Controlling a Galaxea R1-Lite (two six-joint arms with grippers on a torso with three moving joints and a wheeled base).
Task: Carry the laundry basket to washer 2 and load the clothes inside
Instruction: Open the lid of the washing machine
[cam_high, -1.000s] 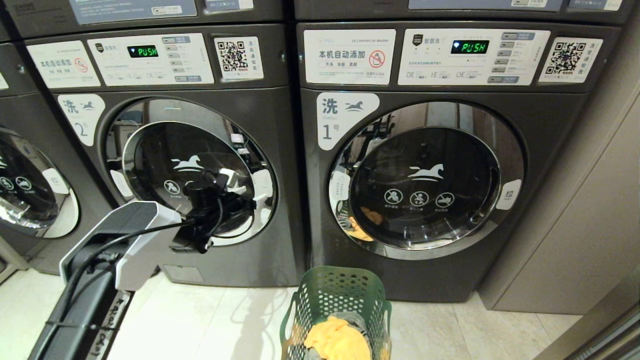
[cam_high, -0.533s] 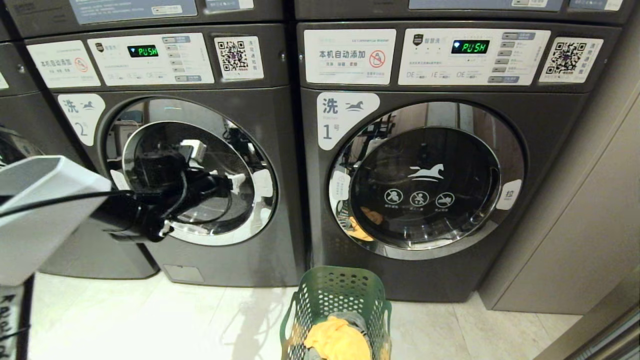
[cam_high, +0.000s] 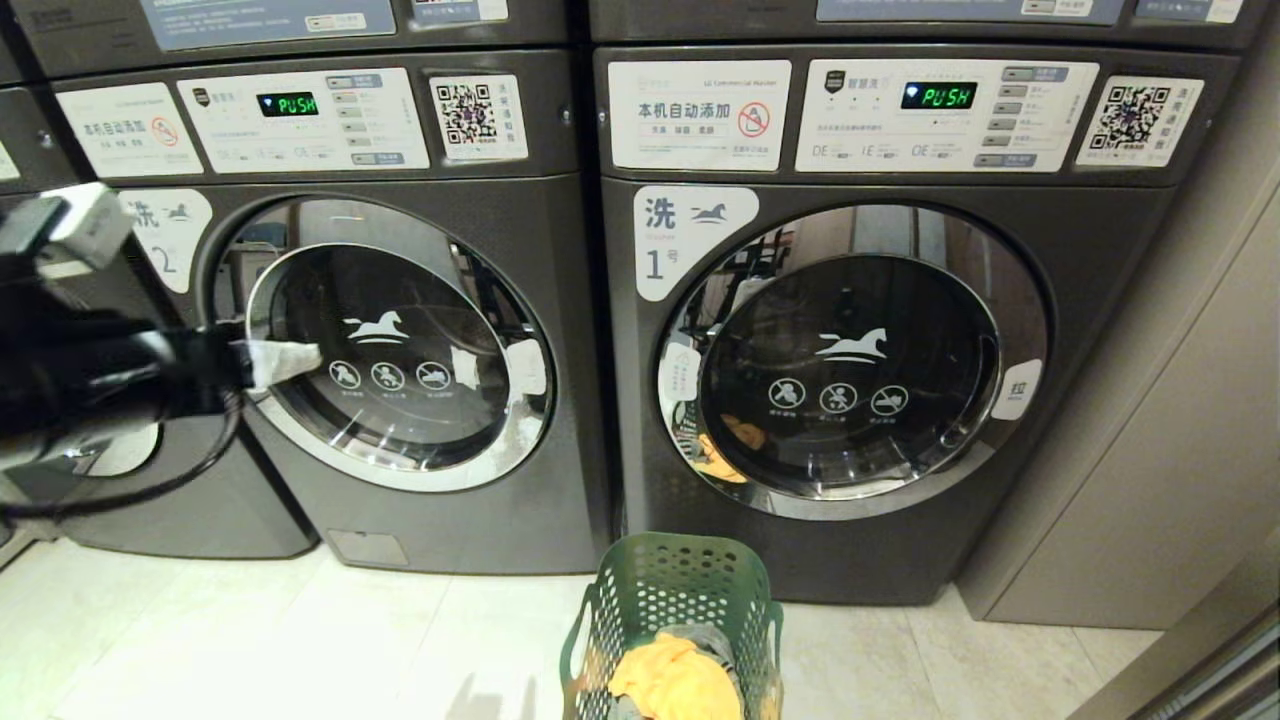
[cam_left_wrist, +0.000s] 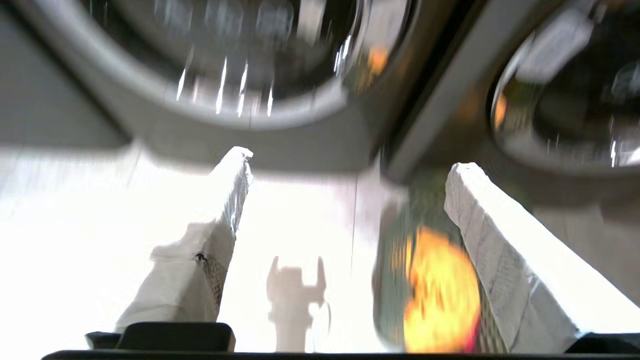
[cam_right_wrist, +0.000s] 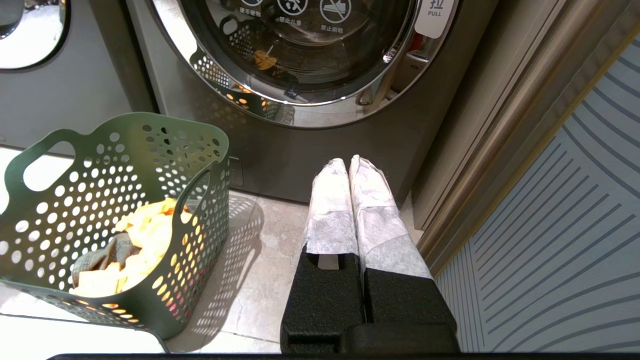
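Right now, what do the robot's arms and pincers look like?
The left arm is mostly black, with a white block near its top and a black cable looping under it. The left pincer has two long fingers wrapped in white cloth-like tape on black bases. The right pincer looks alike: two white-wrapped fingers on chunky, rough black blocks.

Plastic, chrome and glass
Matt green plastic laundry basket (cam_right_wrist: 125, 220); washer 2 (cam_high: 400, 350) glossy chrome-rimmed glass; finger (cam_right_wrist: 332, 200) wrap seemingly fibrous cloth.
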